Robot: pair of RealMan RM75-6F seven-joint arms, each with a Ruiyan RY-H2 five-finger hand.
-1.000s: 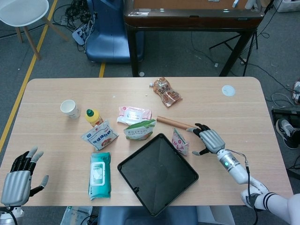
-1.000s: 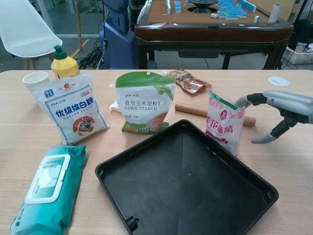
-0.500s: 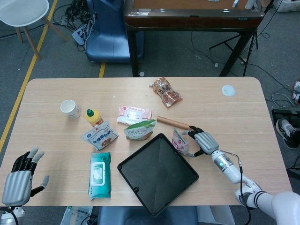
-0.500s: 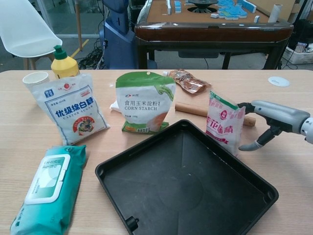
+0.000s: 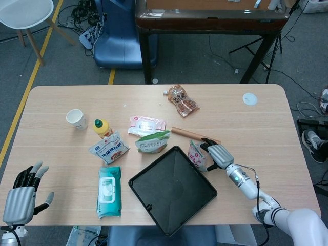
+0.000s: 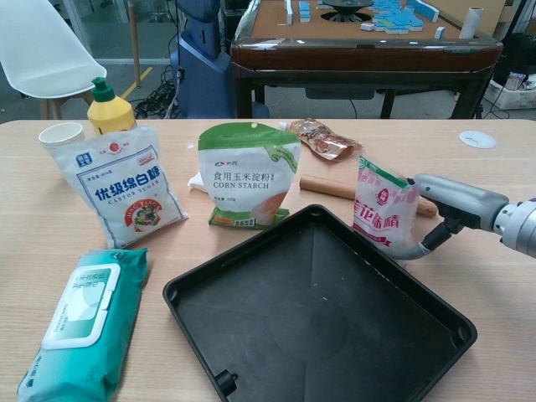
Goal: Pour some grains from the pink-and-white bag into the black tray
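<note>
My right hand [image 6: 452, 209] wraps the crinkly pink-and-white bag [image 6: 383, 213] — thumb at its base, fingers at its top. The bag stands upright at the glossy, square black tray [image 6: 331, 322]'s two o'clock edge. My left hand [image 5: 21, 195] rests spread at the table [image 5: 266, 123]'s seven o'clock corner — holding nothing.

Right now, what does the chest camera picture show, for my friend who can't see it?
The robot's right hand reaches around an upright pink-and-white bag beside an empty black tray. Behind stand a cornstarch bag and a sugar bag.
</note>
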